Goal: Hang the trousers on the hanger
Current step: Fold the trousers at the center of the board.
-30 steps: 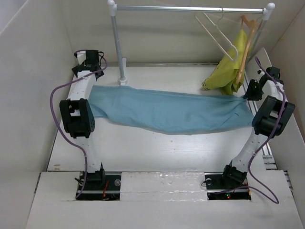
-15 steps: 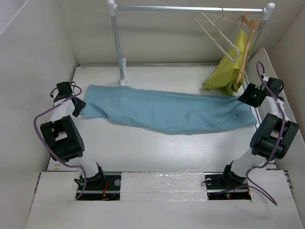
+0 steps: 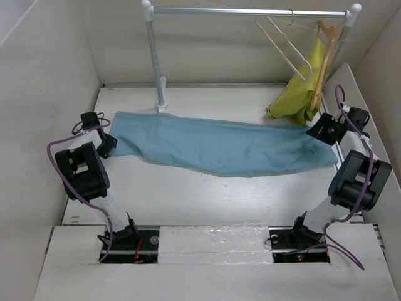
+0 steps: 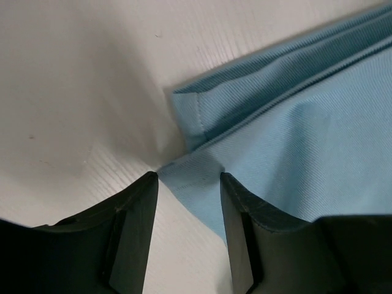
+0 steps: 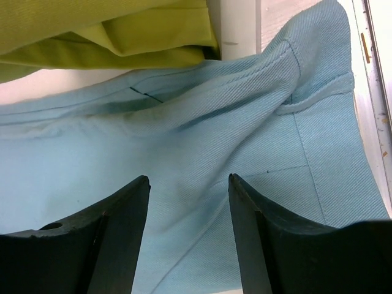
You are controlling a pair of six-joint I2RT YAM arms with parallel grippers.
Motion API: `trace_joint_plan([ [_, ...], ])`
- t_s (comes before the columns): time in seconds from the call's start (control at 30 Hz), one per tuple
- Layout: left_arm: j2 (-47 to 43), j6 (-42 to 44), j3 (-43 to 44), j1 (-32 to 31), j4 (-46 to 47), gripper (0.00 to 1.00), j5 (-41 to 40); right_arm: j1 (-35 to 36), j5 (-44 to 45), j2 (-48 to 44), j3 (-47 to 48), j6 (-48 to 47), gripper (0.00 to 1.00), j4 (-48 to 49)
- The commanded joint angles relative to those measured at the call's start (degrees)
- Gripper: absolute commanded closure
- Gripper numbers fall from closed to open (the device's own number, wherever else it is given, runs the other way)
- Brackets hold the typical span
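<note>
Left gripper [image 4: 188, 176] at the left edge of the top view: jaws parted, a hem corner of the trousers [image 3: 219, 147] lying between them, nothing pinched yet. The trousers stretch flat across the middle of the table [image 3: 188, 194]. Far right, the right gripper [image 5: 188, 182] hangs parted over the cloth's other end, holding nothing (the yellow-green garment [image 5: 92, 30] sits just above). My read: close squarely on every layer, then lift both ends evenly toward the cream hanger [image 3: 285, 44], upper right.
</note>
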Motion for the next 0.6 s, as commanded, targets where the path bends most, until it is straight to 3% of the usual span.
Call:
trace_joint_plan([
  [0.0, -4.55, -3.27, -0.85, -0.01, -0.49, 0.58, -6.39, 0.17, -1.39, -0.88, 2.15, -0.01, 0.40, 2.80],
  [0.17, -6.86, -5.20, -4.27, -0.01, -0.21, 0.56, -9.03, 0.17, -1.21, -0.44, 1.89, -0.36, 0.40, 2.89],
  [0.57, -4.22, -5.03, -6.40, -0.01, 9.01, 0.61, 0.46, 0.70, -2.35, 0.62, -0.13, -0.36, 0.40, 5.08],
])
